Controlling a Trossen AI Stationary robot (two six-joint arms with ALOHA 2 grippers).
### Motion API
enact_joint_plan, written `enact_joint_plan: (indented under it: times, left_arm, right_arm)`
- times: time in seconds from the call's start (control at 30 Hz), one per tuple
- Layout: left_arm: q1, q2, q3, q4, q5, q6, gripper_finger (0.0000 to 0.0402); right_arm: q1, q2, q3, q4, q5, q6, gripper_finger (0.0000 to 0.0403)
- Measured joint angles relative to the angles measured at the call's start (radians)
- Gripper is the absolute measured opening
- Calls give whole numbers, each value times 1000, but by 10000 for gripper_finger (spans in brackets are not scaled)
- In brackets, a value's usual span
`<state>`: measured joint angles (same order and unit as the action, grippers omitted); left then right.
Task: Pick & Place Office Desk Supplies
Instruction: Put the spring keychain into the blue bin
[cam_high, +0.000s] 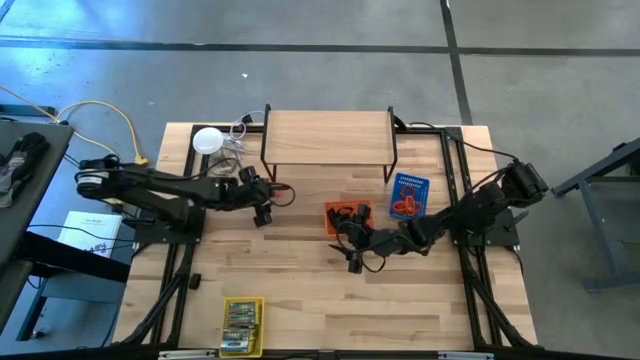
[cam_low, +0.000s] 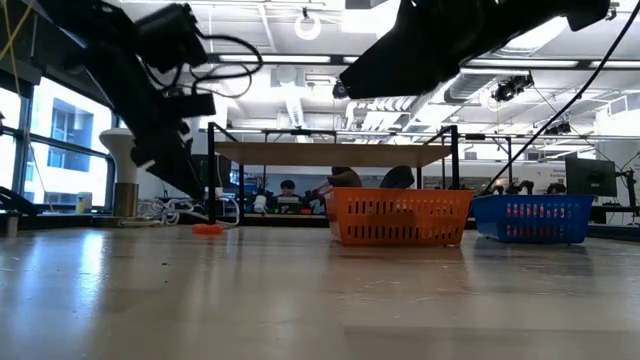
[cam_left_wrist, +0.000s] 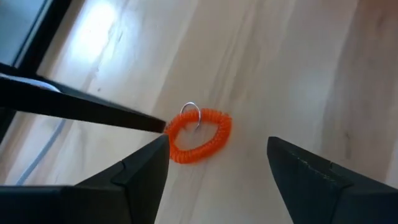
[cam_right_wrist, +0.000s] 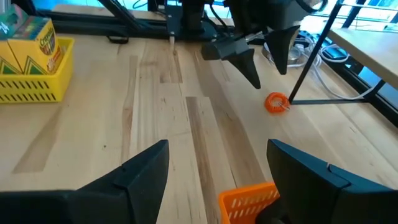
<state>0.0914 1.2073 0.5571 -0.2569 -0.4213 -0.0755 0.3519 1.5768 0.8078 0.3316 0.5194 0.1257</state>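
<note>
We read this as the pick step for one red band (cam_left_wrist: 199, 135): it lies flat on the table (cam_high: 300, 290), just off the foot of the shelf (cam_high: 328, 137) leg, on the shelf's left-front side, and well apart from the orange basket (cam_high: 347, 216) and the blue basket (cam_high: 408, 195).

Our left gripper (cam_left_wrist: 217, 165) hangs over the band with its fingers spread wide and nothing between them. In the left wrist view the band sits just ahead of the gap, nearer one finger than the other, and touches neither.

The band is a coiled oval. Its long axis runs roughly across the gap between the fingers, slightly slanted, and a small metal ring stands at its far edge, toward the shelf leg.

As we judge it, the next move calls for dropping straight down until the fingers straddle the coil, then closing on it without catching the thin leg beside it. Red bands already lie in the blue basket, so that looks like its place.

Our right gripper (cam_right_wrist: 217, 177) waits near the orange basket, fingers spread, empty.
</note>
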Motion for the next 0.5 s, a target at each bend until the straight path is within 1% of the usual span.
enact_joint_plan:
  times: [0.17,0.33,0.5]
  left_arm:
    - [23,86,0,82,0,-12,262]
    - [49,184,0,148,3,-65,262]
    - [74,271,1,219,0,-113,262]
  right_arm:
    - [0,0,0,-27,0,0,259]
    - [1,0,0,-42,-6,6,259]
    - [1,0,0,-45,-54,8,259]
